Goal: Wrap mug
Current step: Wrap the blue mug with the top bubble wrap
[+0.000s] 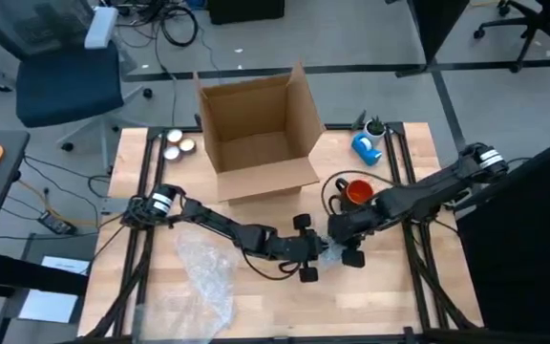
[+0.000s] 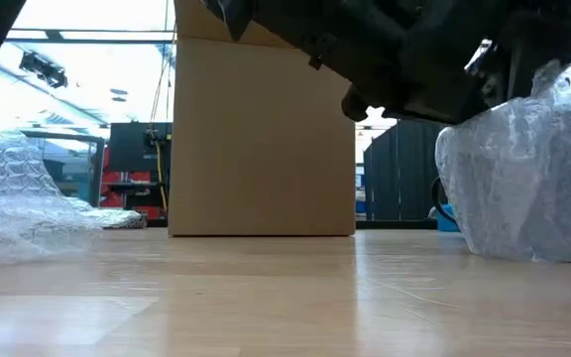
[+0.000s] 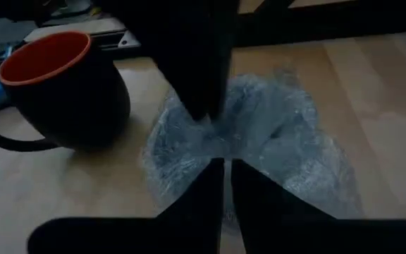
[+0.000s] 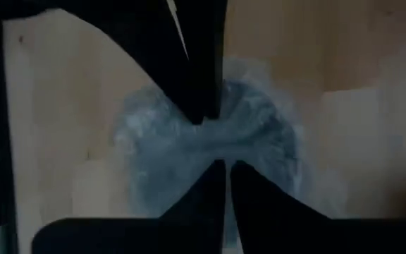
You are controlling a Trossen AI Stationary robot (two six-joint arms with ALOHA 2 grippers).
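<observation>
Both claws meet over a clear bubble-wrapped bundle (image 1: 332,252) near the front of the pale wooden tabletop (image 1: 370,306): left claw (image 1: 313,250) and right claw (image 1: 340,247) each pinch the wrap, fingers nearly together. Left wrist view and high view show a black mug with an orange inside (image 3: 65,88) just beside the bundle; low view hides it. Loose bubble wrap (image 1: 206,277) lies to the left. Farther back stands an open cardboard box (image 1: 256,129), then a blue chair (image 1: 70,72) on grey floor.
</observation>
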